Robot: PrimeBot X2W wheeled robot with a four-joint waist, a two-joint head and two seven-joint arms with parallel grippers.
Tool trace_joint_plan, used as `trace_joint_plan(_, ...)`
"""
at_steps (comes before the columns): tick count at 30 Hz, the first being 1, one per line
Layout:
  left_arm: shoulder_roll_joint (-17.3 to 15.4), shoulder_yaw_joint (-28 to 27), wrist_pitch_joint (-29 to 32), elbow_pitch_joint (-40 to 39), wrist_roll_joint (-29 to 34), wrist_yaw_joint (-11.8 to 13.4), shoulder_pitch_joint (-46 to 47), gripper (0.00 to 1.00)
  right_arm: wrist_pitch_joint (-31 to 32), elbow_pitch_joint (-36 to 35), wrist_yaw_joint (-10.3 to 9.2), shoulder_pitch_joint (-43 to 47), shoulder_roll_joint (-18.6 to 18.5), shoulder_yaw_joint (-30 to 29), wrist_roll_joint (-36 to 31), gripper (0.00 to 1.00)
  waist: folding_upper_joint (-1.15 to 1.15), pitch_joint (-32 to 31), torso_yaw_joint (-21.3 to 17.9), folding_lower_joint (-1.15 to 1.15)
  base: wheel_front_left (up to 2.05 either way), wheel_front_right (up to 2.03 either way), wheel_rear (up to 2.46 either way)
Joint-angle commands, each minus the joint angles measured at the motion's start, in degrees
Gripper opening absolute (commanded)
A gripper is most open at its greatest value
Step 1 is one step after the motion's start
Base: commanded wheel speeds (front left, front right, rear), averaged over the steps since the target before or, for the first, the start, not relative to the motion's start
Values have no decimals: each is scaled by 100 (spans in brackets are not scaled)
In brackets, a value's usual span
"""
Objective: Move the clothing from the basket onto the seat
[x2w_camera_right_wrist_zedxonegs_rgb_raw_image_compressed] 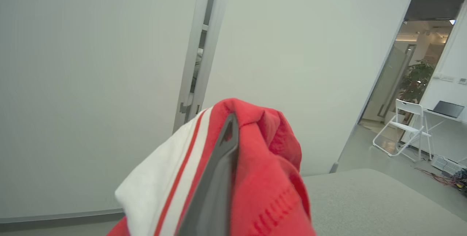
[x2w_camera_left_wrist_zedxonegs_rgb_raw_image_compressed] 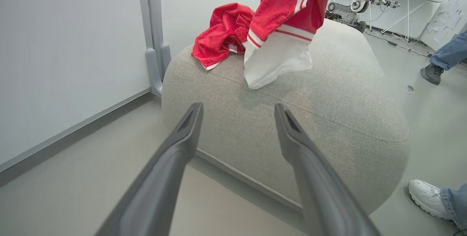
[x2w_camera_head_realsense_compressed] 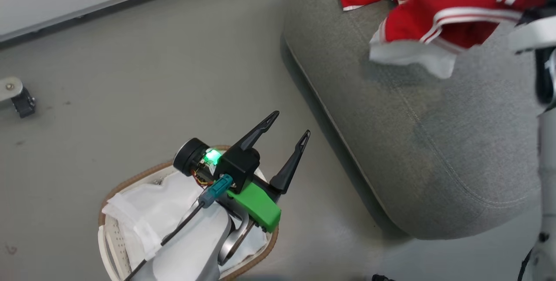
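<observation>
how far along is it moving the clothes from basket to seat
Done: one red garment lies crumpled on the seat. In hand: the right gripper is shut on a second garment, its white hem hanging at the seat top. Left: release it. The basket under the open left gripper shows white liner and no red, though the arm hides part.

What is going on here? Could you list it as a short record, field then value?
Left gripper: open, empty, over the basket, fingers pointing at the seat
Right gripper: shut on a red garment hanging over the seat
Other red garment: crumpled on the seat
Basket: on the floor, white liner inside
Bystanders: a white shoe and a dark shoe on the floor near the seat
</observation>
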State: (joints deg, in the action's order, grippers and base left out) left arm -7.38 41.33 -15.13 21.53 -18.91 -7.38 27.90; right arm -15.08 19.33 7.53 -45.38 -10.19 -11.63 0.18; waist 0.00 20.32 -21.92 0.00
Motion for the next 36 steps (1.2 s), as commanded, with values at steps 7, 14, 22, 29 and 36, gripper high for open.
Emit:
trace_joint_plan(7, 53, 207, -2, -113, 94, -17, 436, 100, 127, 927, -8, -1300, -1132, -643, -169, 0, 0, 923, 994, 0, 0, 0, 0)
trace_joint_plan(14, 63, 161, -2, -276, 199, -17, 619, 100, 288, 1941, -8, -1834, -1878, -771, -299, 0, 0, 1377, 1417, 0, 0, 0, 0)
trace_joint_plan(22, -52, 66, -2, -365, 337, -17, 691, 100, 104, 3233, -8, -1922, -1775, -1085, -523, 0, 0, 1786, 1460, 0, 0, 0, 0)
trace_joint_plan(29, -98, 1, -2, -345, 372, -17, 669, 100, -8, 3759, -8, -1704, -1594, -1497, -827, 37, 0, 1838, 1371, 0, 0, 0, 0)
trace_joint_plan(36, -94, -15, -2, -285, 268, -17, 505, 100, -9, 3065, -8, -1152, -1236, -1499, -753, 100, 0, 1520, 1086, 0, 0, 0, 0)
